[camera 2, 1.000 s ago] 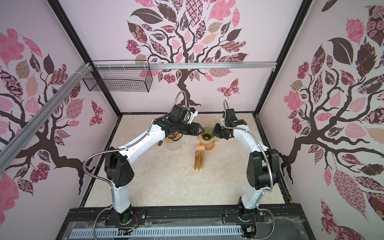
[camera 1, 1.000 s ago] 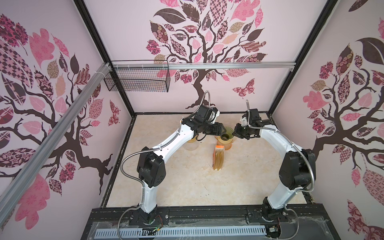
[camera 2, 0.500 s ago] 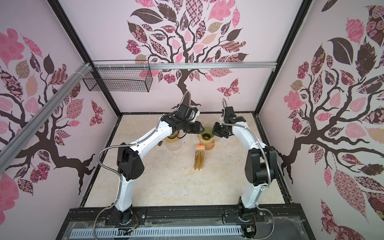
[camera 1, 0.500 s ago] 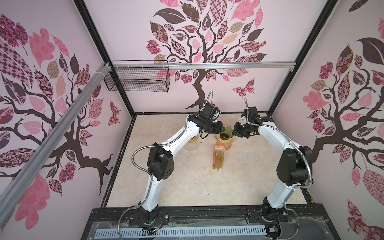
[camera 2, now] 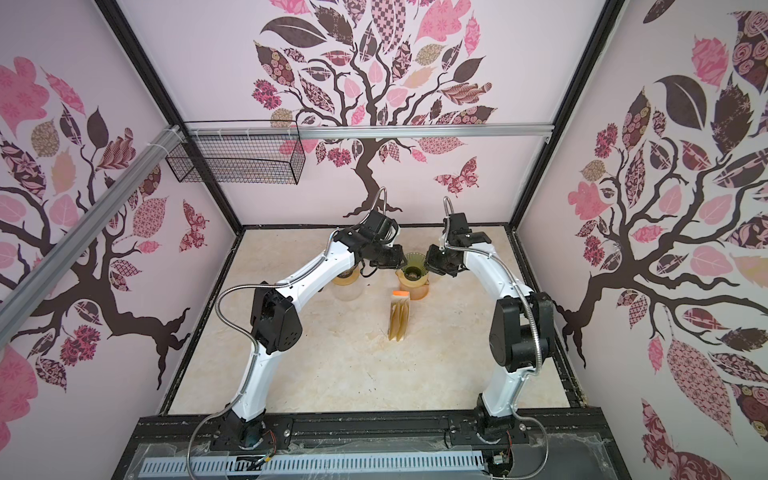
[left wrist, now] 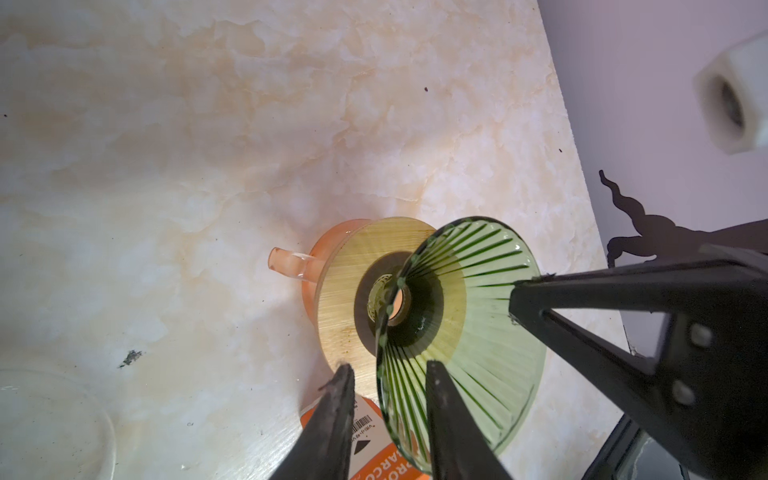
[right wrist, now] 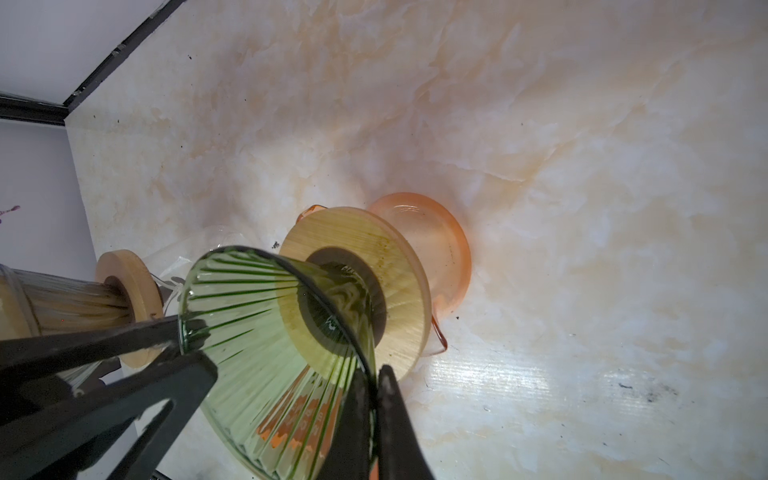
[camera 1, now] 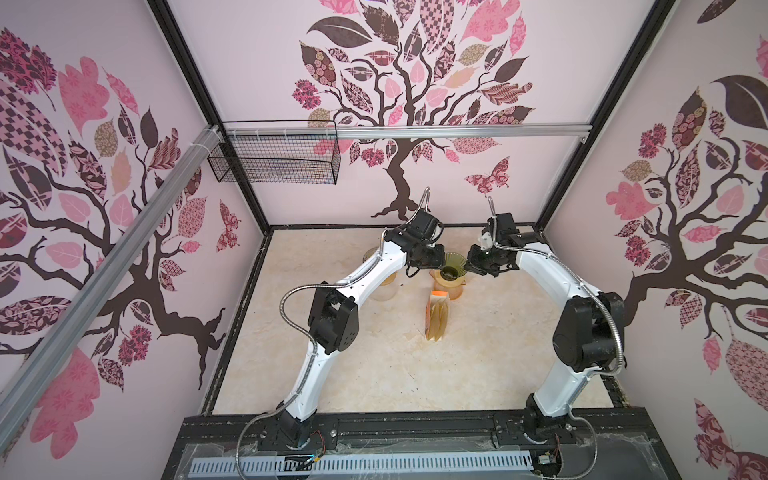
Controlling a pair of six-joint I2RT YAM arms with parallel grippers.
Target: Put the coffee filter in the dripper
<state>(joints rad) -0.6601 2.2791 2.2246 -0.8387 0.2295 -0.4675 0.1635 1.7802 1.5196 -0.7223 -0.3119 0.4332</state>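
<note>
Steadiness is why my right gripper (right wrist: 372, 390) is pinched tight on the rim of the green dripper (right wrist: 257, 316), which rests by its wooden collar (right wrist: 399, 266) on the orange jug (right wrist: 440, 245). My left gripper (left wrist: 390, 374) straddles the opposite rim with its jaws apart, one inside the cone and one outside. The filters (camera 1: 437, 320) lie in their pack on the tabletop (camera 1: 374, 365) just in front of the jug. None is in the dripper yet.

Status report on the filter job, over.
Left gripper open, jaws astride dripper rim. Right gripper shut on far rim. Dripper empty, filter pack on table. Nothing else obstructing.
</note>
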